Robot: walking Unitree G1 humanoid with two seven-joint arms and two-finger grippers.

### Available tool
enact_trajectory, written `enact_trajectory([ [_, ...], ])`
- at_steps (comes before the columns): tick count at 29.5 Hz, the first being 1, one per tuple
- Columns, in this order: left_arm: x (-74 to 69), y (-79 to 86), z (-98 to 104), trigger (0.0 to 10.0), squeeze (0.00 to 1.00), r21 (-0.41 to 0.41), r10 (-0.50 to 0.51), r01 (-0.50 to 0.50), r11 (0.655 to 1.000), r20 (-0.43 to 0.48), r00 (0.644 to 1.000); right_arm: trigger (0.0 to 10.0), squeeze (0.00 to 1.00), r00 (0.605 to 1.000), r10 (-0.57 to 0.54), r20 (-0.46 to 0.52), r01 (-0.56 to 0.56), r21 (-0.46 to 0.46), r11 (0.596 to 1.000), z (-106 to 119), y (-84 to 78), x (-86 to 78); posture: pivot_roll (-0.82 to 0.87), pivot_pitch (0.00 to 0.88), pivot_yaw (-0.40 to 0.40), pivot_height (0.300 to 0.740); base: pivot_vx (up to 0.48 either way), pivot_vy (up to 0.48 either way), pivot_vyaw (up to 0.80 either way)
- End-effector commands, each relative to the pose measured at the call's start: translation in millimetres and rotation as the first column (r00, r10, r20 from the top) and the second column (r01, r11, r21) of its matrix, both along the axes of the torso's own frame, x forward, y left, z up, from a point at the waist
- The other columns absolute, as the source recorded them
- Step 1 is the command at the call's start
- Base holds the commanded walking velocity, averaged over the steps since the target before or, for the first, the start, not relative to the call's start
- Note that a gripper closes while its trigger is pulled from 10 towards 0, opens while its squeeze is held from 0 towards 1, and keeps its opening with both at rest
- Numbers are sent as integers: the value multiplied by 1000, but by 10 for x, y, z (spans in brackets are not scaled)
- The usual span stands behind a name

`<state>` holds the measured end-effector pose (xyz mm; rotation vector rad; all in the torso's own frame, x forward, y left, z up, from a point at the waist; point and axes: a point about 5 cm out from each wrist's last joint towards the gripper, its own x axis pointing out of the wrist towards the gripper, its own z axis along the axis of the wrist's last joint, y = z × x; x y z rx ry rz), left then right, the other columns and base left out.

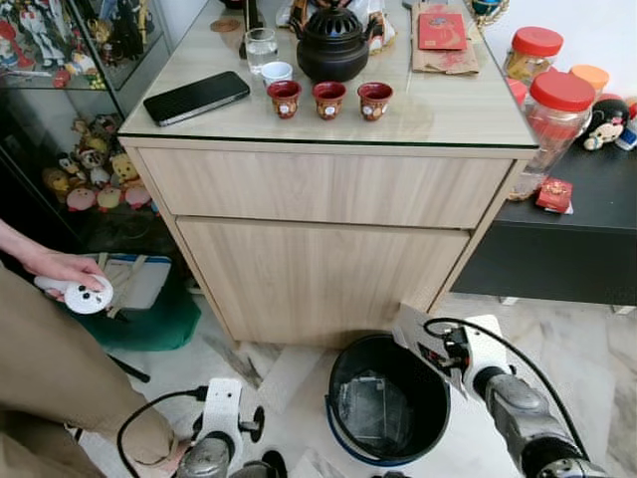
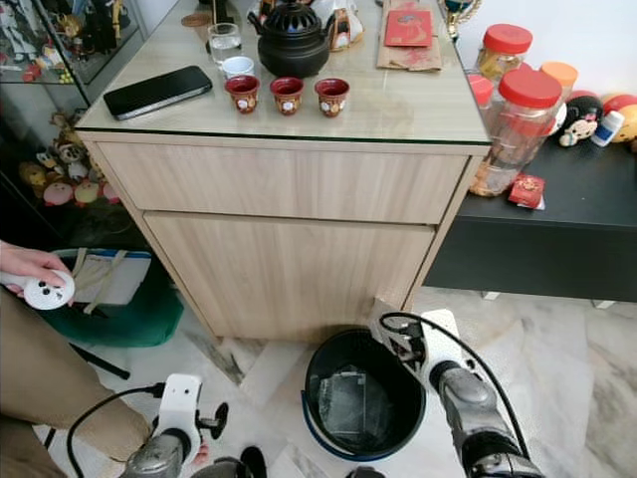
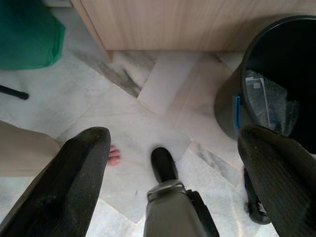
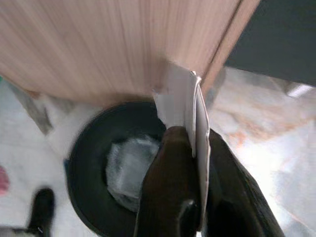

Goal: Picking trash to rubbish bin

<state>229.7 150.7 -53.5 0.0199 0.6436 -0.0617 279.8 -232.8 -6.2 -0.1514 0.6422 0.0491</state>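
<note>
Wooden cabinet [image 1: 328, 249] stands in front, the biggest thing here. On its glass top are a black teapot [image 1: 332, 44], three red cups [image 1: 328, 99] and a phone [image 1: 196, 97]. A dark shelf [image 1: 567, 239] with red-lid jars [image 1: 557, 110] is just beside it, on the right.

On the marble floor [image 3: 148, 123], close to the cabinet, sits the black bin [image 1: 388, 398]. It already has some clear plastic [image 1: 370, 408] inside.

A person stands at the left, one hand [image 1: 62, 269] holding a white controller [image 1: 82, 295].

The right gripper [image 4: 195, 148] is above the bin's rim, on its right side. Its two fingers are squeezed onto the trash, a white card [image 4: 180, 98]. The card sticks up past the fingertips, toward the cabinet.

The card looks very light and thin. It seems a bit stiff, but I think it could bend or crease easily. It looks smooth, so it might slip. Pinching it flat on both faces near one edge, as now, seems a good hold. I think it may flutter when let go, so it should be well over the hole first.

The left gripper [image 3: 173, 148] hangs low over the floor, near the bin. Its fingers are spread wide and hold nothing.
</note>
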Motion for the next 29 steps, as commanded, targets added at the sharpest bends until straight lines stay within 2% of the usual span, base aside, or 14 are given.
enact_trajectory([
  [1,-87,12,-66,10000,0,0,7,-7,1000,-44,999,10000,0,998,-16,-60,14,-31,999,-84,-41,-91,-77,152,-17,740,0,0,0],
  [3,-148,30,-104,10000,0,5,7,-6,1000,-66,998,10000,0,995,-24,-101,21,-34,999,-167,-40,-182,-81,153,-17,740,0,0,0],
  [9,-235,85,-152,10000,0,12,17,-16,1000,-90,996,10000,0,992,-15,-129,13,-21,1000,-234,-7,-255,-75,157,-19,740,0,0,0],
  [14,-189,66,-121,10000,0,-8,7,-7,1000,-69,998,10000,0,992,7,-128,-5,14,1000,-205,22,-212,-75,157,-19,740,0,0,0],
  [15,-134,-5,-83,10000,0,-31,-44,43,999,-41,998,10000,0,994,17,-112,-12,46,999,-170,36,-171,-77,159,-23,740,0,0,0],
  [17,-106,-47,-61,10000,0,-42,-75,74,996,-25,997,10000,0,994,22,-103,-16,64,998,-154,47,-152,-77,159,-23,740,0,0,0],
  [18,-46,-147,-7,10000,0,-53,-145,146,988,16,989,10000,0,995,40,-96,-34,62,998,-135,53,-131,-83,161,-22,740,0,0,0],
  [20,-23,-189,15,10000,0,-56,-173,175,983,33,984,10000,0,994,47,-94,-41,60,997,-127,55,-123,-83,161,-22,740,0,0,0],
  [24,96,-474,161,10000,0,-34,-381,388,921,131,915,10000,0,994,52,-98,-47,58,997,-117,57,-107,-83,161,-22,740,0,0,0],
  [27,100,-503,178,10000,0,-48,-400,411,911,143,905,10000,0,994,54,-100,-47,62,997,-119,61,-108,-79,161,-20,740,0,0,0],
  [29,106,-559,224,10000,0,-79,-438,457,886,184,880,10000,0,993,56,-107,-49,67,997,-123,62,-112,-79,161,-20,740,0,0,0],
])
